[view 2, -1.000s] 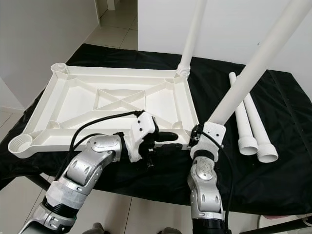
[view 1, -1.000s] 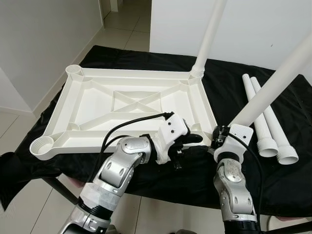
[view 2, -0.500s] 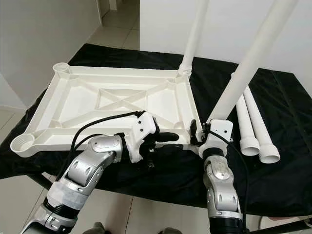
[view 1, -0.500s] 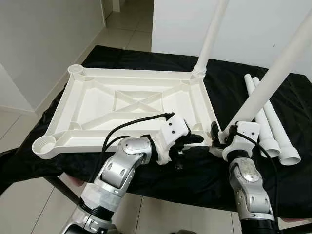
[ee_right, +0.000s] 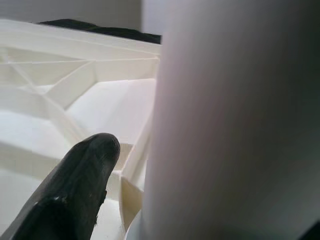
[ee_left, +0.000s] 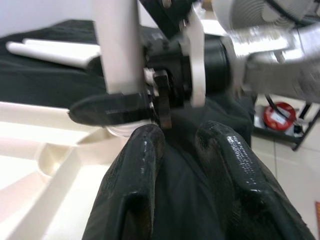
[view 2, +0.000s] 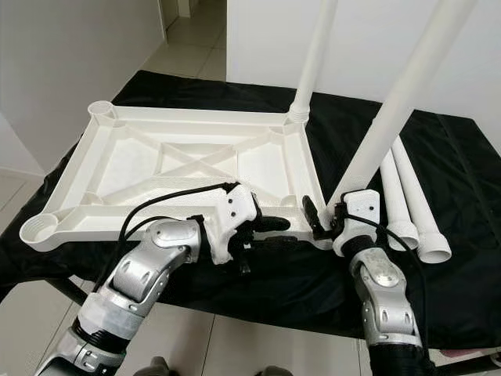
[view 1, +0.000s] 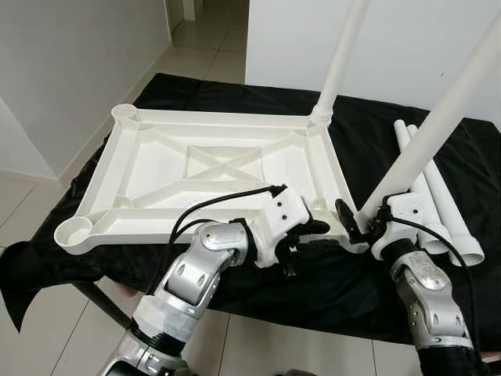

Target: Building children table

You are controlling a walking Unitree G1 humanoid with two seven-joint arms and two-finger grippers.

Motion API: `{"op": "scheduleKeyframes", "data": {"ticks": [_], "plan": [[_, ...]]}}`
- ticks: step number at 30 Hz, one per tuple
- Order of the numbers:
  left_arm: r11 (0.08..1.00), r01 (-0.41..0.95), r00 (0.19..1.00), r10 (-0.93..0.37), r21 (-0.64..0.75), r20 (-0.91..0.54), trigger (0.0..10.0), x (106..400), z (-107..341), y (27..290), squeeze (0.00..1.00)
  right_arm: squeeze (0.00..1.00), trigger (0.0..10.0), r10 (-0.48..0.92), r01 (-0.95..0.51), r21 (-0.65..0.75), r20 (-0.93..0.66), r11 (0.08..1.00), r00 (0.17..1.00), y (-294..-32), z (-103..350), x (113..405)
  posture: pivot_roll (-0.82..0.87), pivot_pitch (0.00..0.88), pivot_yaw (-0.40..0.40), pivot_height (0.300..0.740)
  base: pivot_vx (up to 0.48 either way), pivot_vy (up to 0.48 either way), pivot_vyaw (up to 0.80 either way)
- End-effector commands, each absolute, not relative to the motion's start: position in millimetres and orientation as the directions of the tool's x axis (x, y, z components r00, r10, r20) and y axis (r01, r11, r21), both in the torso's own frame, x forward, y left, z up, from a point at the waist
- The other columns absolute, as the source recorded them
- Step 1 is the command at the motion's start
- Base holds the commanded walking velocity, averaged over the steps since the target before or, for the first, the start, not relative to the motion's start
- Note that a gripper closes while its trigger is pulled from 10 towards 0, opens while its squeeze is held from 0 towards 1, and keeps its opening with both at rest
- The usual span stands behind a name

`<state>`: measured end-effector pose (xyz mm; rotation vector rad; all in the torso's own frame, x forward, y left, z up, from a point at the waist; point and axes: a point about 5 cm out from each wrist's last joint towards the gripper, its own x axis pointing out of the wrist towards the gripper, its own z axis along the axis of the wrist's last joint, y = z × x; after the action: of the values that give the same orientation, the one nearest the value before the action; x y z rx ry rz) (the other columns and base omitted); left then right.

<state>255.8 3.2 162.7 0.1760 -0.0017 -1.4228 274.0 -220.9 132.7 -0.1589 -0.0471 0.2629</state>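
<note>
The white tabletop (view 1: 219, 117) lies upside down on a black cloth. One white leg (view 1: 340, 55) stands in its far right corner socket. A second leg (view 1: 438, 117) has its lower end at the near right corner. My right gripper (view 1: 356, 223) is open around that end, and in the right wrist view one black finger (ee_right: 75, 195) stands a little apart from the leg (ee_right: 225, 125). My left gripper (view 1: 317, 231) is partly open at the near rim, just left of that corner. Its fingers (ee_left: 135, 175) lie a little apart over the cloth.
Two spare legs (view 1: 452, 227) lie side by side on the cloth (view 1: 329, 290) to the right of the tabletop. The table's near edge is just below my grippers. Tiled floor (view 1: 31, 211) and a wall are on the left.
My right arm has swung to the right, and its finger has come away from the leg at the near right corner. The left gripper has stayed at the near rim.
</note>
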Motion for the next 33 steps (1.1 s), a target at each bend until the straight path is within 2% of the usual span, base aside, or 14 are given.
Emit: {"op": "scheduleKeyframes", "data": {"ticks": [1,3,4,18,19,26,30,33], "plan": [[0.263,0.956,0.279,-0.953,0.134,-0.122,10.0,261.3,155.0,3.5,0.0,0.0,10.0,0.304,-0.296,-0.161,0.02,0.941,0.953,-220.4,133.4,277.1,0.02,0.0,-0.016,0.74,0.0,0.0,0.0],[0.268,0.953,0.285,-0.95,0.138,-0.125,10.0,261.7,153.8,3.3,0.0,0.0,10.0,0.314,-0.308,-0.163,0.013,0.937,0.949,-221.8,133.2,277.8,0.02,0.0,-0.016,0.74,0.0,0.0,0.0],[0.28,0.95,0.299,-0.945,0.141,-0.135,10.0,263.0,151.5,3.0,0.0,0.0,0.0,0.328,-0.324,-0.173,-0.003,0.93,0.945,-223.9,132.1,278.5,0.02,0.001,-0.016,0.74,0.0,0.0,0.0],[0.354,0.924,0.375,-0.915,0.146,-0.15,10.0,272.6,146.1,3.1,0.0,0.0,0.0,0.334,-0.338,-0.135,-0.056,0.931,0.941,-232.4,118.8,275.8,0.02,0.007,-0.022,0.74,0.0,0.0,0.0],[0.358,0.922,0.378,-0.914,0.146,-0.148,10.0,273.3,146.6,2.9,0.0,0.0,10.0,0.317,-0.321,-0.117,-0.054,0.94,0.947,-231.0,118.6,276.2,0.02,0.005,-0.025,0.74,0.0,0.0,0.0],[0.381,0.912,0.401,-0.907,0.153,-0.129,10.0,280.8,150.6,1.9,0.0,0.0,10.0,0.259,-0.263,-0.08,-0.065,0.961,0.964,-226.1,110.8,276.0,0.02,0.0,-0.025,0.74,0.0,0.0,0.0],[0.386,0.908,0.406,-0.907,0.163,-0.113,10.0,284.6,154.5,1.5,0.0,0.0,10.0,0.213,-0.215,-0.012,-0.087,0.977,0.973,-226.2,101.1,274.4,0.01,0.0,-0.022,0.74,0.0,0.0,0.0],[0.386,0.907,0.406,-0.907,0.166,-0.11,10.0,285.2,155.1,1.5,0.0,0.0,10.0,0.192,-0.195,-0.025,-0.098,0.98,0.976,-228.4,99.8,275.4,0.01,0.0,-0.021,0.74,0.0,0.0,0.0]]}}
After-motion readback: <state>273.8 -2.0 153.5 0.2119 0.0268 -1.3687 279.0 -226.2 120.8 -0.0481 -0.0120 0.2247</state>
